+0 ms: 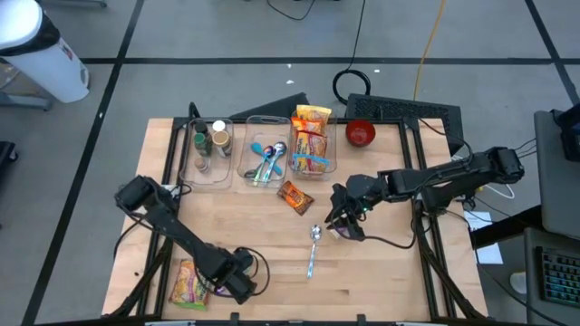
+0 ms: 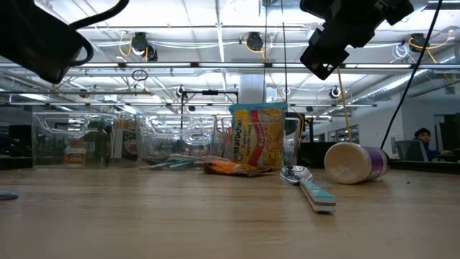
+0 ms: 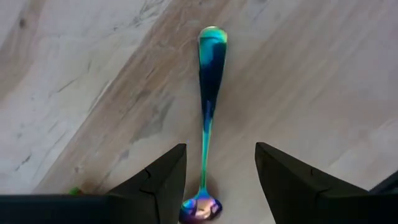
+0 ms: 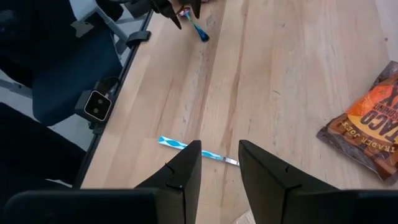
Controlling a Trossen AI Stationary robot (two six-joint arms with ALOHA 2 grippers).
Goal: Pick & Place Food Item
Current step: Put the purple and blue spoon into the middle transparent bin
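Observation:
A brown-orange snack bag (image 1: 294, 196) lies flat mid-table. A yellow-green food packet (image 1: 188, 283) lies flat near the front left corner. My left gripper (image 1: 237, 276) points straight down just right of that packet, open. In the left wrist view its fingers (image 3: 165, 177) stand on either side of the thin neck of a blue-green spoon (image 3: 210, 81) lying on the wood, without touching it. My right gripper (image 1: 343, 222) hovers open above mid-table. Past its fingers, the right wrist view shows a light-blue-handled spoon (image 4: 198, 150) and the snack bag (image 4: 367, 130).
Three clear bins (image 1: 263, 149) line the far edge, holding jars, spoons and snack packets, with a red bowl (image 1: 361, 134) to their right. A white-and-purple cup (image 2: 356, 162) lies on its side below the right gripper. A light-handled spoon (image 1: 313, 249) lies front centre.

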